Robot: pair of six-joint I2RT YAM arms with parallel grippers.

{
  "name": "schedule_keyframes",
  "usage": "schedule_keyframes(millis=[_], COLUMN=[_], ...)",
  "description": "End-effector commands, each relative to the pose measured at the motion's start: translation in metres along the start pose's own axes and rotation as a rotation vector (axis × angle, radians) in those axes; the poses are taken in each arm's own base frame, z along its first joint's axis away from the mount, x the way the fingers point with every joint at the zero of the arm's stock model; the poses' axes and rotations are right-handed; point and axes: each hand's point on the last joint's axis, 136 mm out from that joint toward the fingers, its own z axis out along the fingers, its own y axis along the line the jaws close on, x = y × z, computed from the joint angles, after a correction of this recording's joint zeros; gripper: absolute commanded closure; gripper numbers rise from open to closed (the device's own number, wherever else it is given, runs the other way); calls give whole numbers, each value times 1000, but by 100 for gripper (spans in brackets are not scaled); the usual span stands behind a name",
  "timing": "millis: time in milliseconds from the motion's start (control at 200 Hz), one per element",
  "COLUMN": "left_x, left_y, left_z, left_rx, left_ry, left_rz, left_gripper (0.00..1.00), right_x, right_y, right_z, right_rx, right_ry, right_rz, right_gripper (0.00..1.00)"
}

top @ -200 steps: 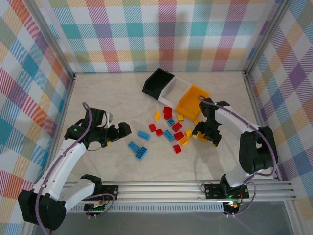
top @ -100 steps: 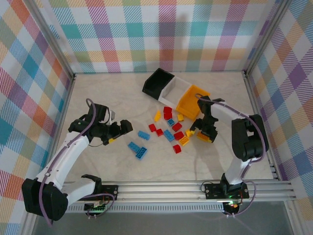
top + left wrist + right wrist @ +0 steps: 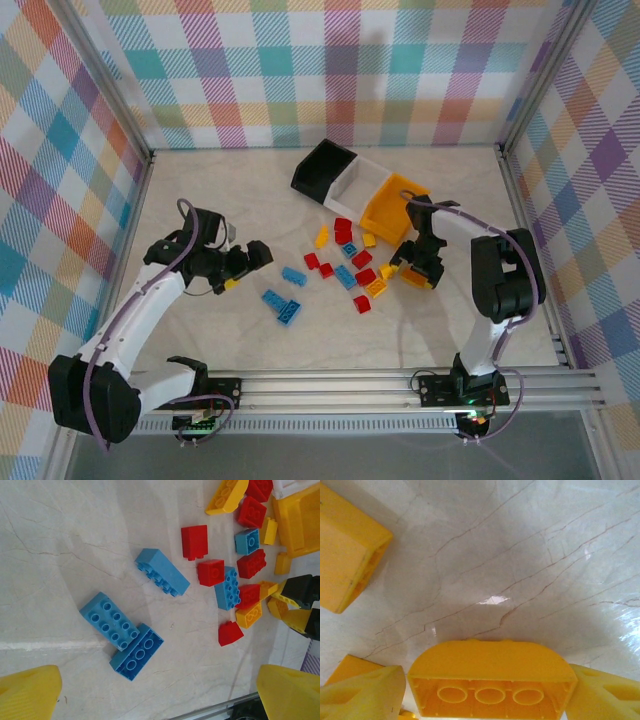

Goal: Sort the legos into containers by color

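Note:
Red, blue and yellow legos lie scattered mid-table, among them a blue brick and two touching blue bricks. The black container, white container and yellow-orange container sit side by side behind them. My left gripper hovers open to the left of the pile, nothing between its yellow fingertips. My right gripper is down at the pile's right edge. Its fingers flank a rounded yellow brick, with a sliver of gap on the left side.
Plaid walls and metal frame posts close the table in on three sides. A rail runs along the near edge. Another yellow piece lies close to the right gripper. Bare tabletop stretches at the back left.
The right gripper's fingers have drawn in around the yellow brick after a small shift toward the back. The left gripper has barely moved.

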Motion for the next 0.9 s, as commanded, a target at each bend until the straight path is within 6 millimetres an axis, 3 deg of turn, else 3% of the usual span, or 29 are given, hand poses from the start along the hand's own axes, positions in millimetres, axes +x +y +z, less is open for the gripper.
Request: schedule_keyframes(millis=[0,525,895], left_x=[-6,-10,-6], left_y=[-9,-8,-4], left_z=[-1,8,10], left_rx=[22,11,18], left_ry=[-15,1,-4], left_rz=[-4,-23,-60], left_gripper=[0,0,0], right_x=[0,2,4], right_y=[-2,-5,-14], right_z=[5,19,17], right_rx=[0,4,25], right_ry=[20,52,34], right_rz=[2,11,-11], right_gripper=[22,22,30])
